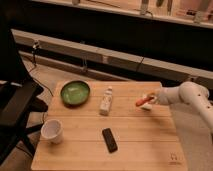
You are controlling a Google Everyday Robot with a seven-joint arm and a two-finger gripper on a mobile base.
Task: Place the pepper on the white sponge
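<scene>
My gripper (151, 99) reaches in over the right edge of a pale wooden table (135, 140); whether it is parted or pinched, I cannot tell. The pepper (142, 101) sits right at its tip, above the white sponge (146, 106). Further left stand a bottle (105, 100), green bowl (75, 92), cup (51, 131) and remote (109, 139). A dark ledge (115, 30) runs behind.
</scene>
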